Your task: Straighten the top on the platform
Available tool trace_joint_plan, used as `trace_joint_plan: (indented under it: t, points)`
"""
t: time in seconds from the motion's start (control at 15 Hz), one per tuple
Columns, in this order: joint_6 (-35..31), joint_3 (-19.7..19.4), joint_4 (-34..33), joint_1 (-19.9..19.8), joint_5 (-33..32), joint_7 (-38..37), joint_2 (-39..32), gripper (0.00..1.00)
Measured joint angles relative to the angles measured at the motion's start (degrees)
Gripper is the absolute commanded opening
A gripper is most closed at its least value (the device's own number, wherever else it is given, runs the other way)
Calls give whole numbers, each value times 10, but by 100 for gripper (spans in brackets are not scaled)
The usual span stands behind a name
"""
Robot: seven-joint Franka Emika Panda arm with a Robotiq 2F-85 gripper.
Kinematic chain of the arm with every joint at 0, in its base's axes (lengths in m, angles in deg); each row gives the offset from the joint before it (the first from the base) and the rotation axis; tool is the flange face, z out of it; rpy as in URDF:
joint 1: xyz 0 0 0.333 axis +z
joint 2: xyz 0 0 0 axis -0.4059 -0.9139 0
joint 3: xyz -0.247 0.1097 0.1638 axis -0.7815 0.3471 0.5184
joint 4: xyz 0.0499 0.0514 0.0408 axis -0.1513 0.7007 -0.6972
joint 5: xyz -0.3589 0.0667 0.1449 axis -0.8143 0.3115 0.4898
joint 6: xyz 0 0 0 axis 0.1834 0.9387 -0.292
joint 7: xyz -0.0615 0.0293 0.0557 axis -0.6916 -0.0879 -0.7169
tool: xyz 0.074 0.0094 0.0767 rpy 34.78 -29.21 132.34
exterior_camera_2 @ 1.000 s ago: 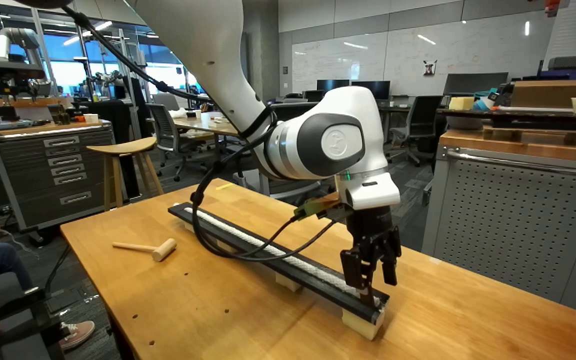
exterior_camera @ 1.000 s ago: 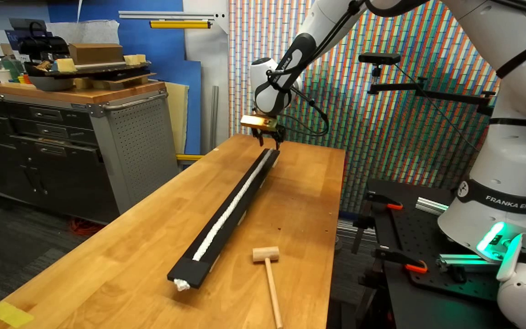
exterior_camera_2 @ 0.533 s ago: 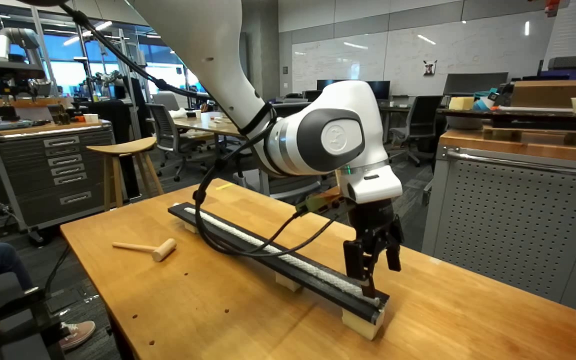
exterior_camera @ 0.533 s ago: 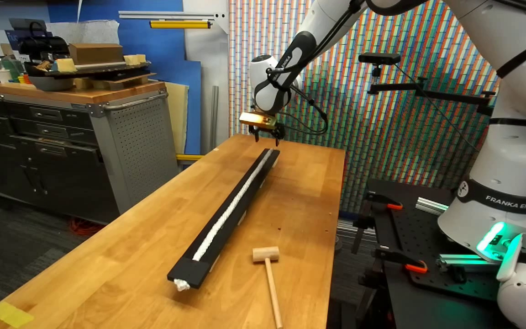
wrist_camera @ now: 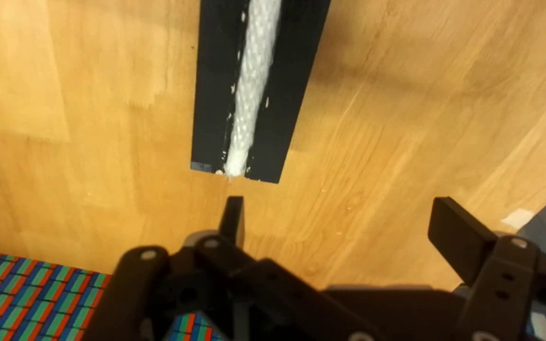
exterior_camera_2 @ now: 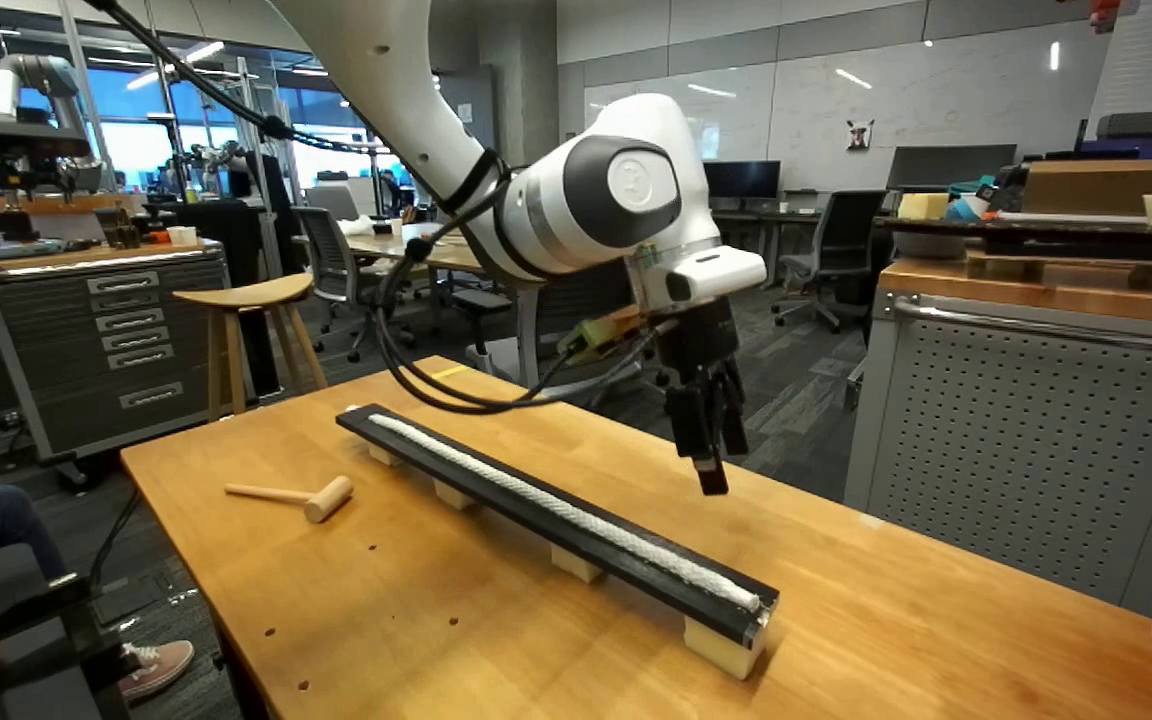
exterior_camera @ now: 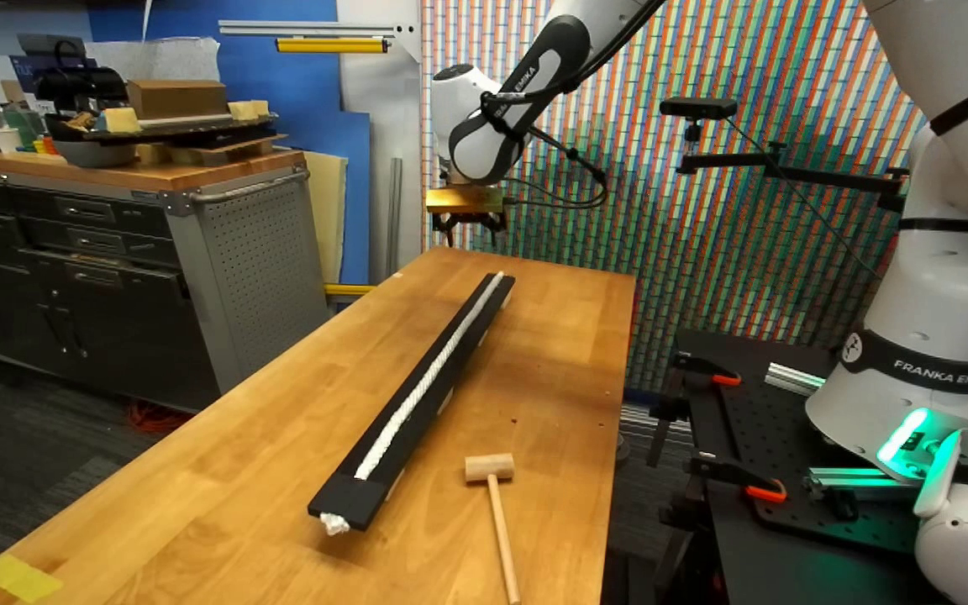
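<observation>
The white rope (exterior_camera: pixel 427 378) lies nearly straight along the middle of the long black bar (exterior_camera: pixel 349 500). In an exterior view the rope (exterior_camera_2: pixel 576 516) and bar (exterior_camera_2: pixel 656 580) show along their whole length. In the wrist view the rope's end (wrist_camera: pixel 252 76) reaches the bar's end edge (wrist_camera: pixel 216 94). A whitish tuft (exterior_camera: pixel 334 524) sticks out beneath the bar's opposite end. My gripper (exterior_camera: pixel 472 235) is open and empty, raised above the table beyond the bar's end. It also shows in an exterior view (exterior_camera_2: pixel 723 462), and its spread fingers show in the wrist view (wrist_camera: pixel 337 208).
A wooden mallet (exterior_camera: pixel 490 467) lies on the wooden table (exterior_camera: pixel 551 370) beside the bar. Pale blocks (exterior_camera_2: pixel 726 650) hold the bar off the table. A grey cabinet (exterior_camera_2: pixel 1026 450) stands past the table's edge. A patterned wall (exterior_camera: pixel 660 252) is behind the arm.
My gripper, earlier low over the rope's end with one finger at it, has risen and moved off beyond the bar. The rope's end is now uncovered and lies on the bar.
</observation>
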Motion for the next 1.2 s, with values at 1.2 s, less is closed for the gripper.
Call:
trace_joint_plan:
  t: [1.2]
  points:
    - [219, 67, 71, 40, -38, 339, 142, 100]
